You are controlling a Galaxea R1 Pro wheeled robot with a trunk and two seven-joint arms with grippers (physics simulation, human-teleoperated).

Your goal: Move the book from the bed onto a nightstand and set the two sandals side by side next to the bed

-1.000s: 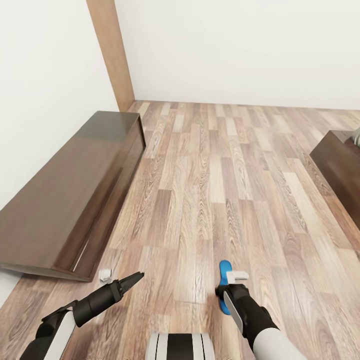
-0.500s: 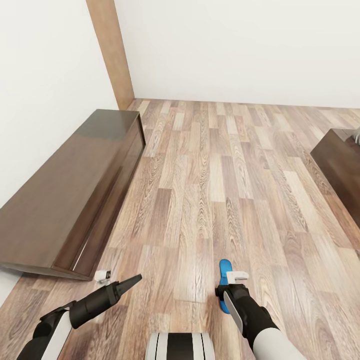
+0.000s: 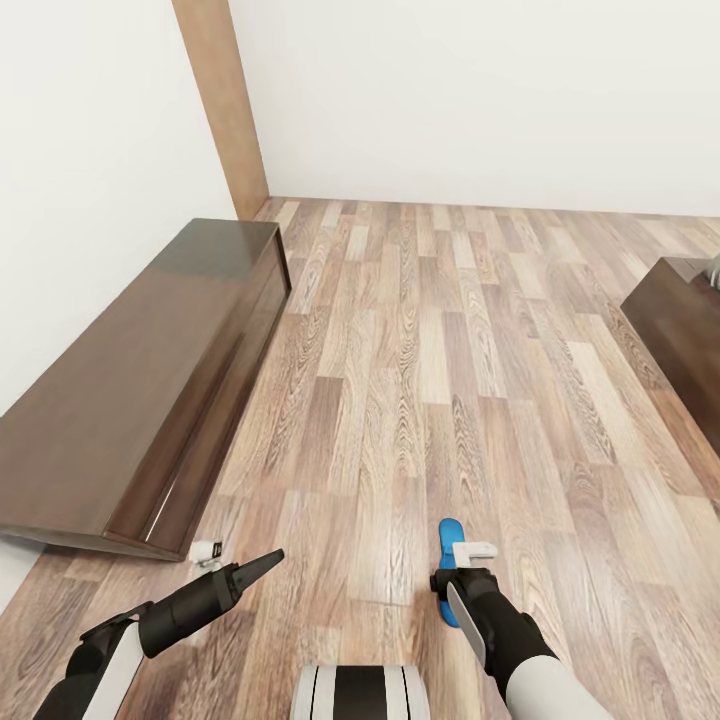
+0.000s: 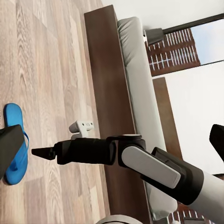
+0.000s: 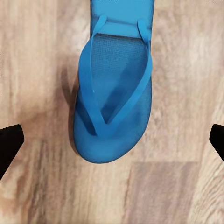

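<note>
Floorboards [image 3: 420,380] run wide and bare ahead of us in the head view, brown wood planks reaching to the white wall [image 3: 480,100] at the far end. On our left a long low dark cabinet [image 3: 130,400] stands against the side wall, its near corner close to our left arm; a wooden door post [image 3: 222,110] rises behind it. At the right edge a dark wooden block [image 3: 685,345] is cut off by the frame, but the left wrist view shows it is the bed.

Our right gripper [image 5: 112,140] hangs directly above a blue sandal [image 5: 114,98] that lies flat on the floor, straps up. Its fingers [image 5: 9,142] are spread wide, one dark tip at each side of the right wrist view, and they hold nothing. In the head view our right wrist hides part of that sandal [image 3: 450,540].

Our left gripper [image 3: 262,563] points out over the floor, its tips spread wide apart and holding nothing. From the left wrist view we see the sandal [image 4: 15,140] partly behind a dark finger, and beyond the right arm the bed [image 4: 135,88], its brown frame edging a pale mattress.
</note>
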